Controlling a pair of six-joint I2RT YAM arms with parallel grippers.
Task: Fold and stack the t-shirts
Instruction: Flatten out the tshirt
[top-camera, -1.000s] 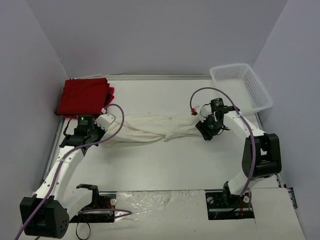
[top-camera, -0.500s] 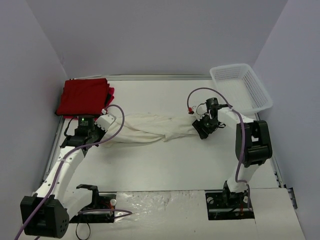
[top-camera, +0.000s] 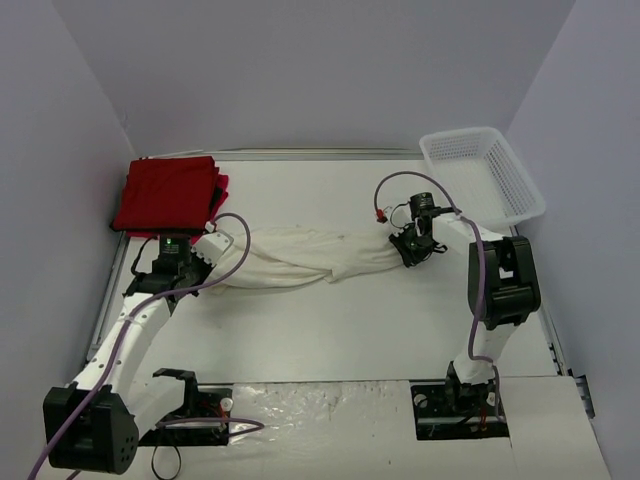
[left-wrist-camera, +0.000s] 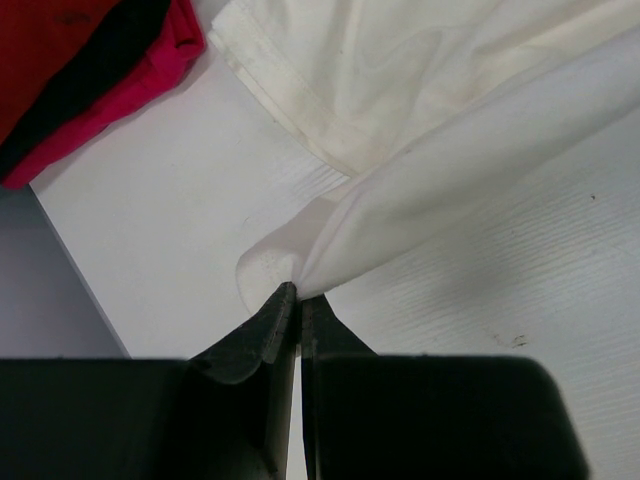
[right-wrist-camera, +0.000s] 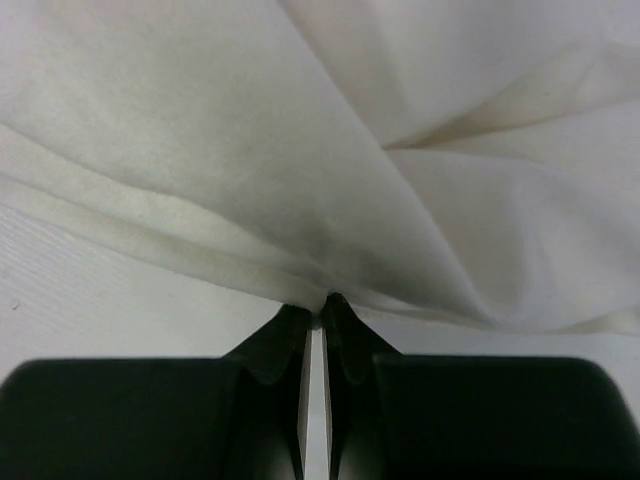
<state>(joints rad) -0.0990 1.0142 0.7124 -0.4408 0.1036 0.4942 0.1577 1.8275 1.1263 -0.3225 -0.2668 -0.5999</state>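
White table (top-camera: 330, 330) is carrying the cream shirt (top-camera: 300, 257), lying twisted like a rope across its middle. The left gripper (top-camera: 214, 244) is pinching one end and the right gripper (top-camera: 408, 248) the other, fingers closed on cloth. Over the last second the right gripper has come down a little to the left and closed on the cloth, so the shirt is probably being repositioned, not yet spread. Red shirts (top-camera: 168, 192) are sitting stacked far left.

left arm (top-camera: 128, 322): stretched forward from its base, wrist turned to the right.
left gripper (left-wrist-camera: 297, 297): fingers pressed together, a corner of the cream shirt (left-wrist-camera: 430, 190) pinched at their tips.
right arm (top-camera: 497, 290): upper link upright, forearm reaching forward and left.
right gripper (right-wrist-camera: 322, 302): fingers pressed together, a shirt fold caught at their tips.
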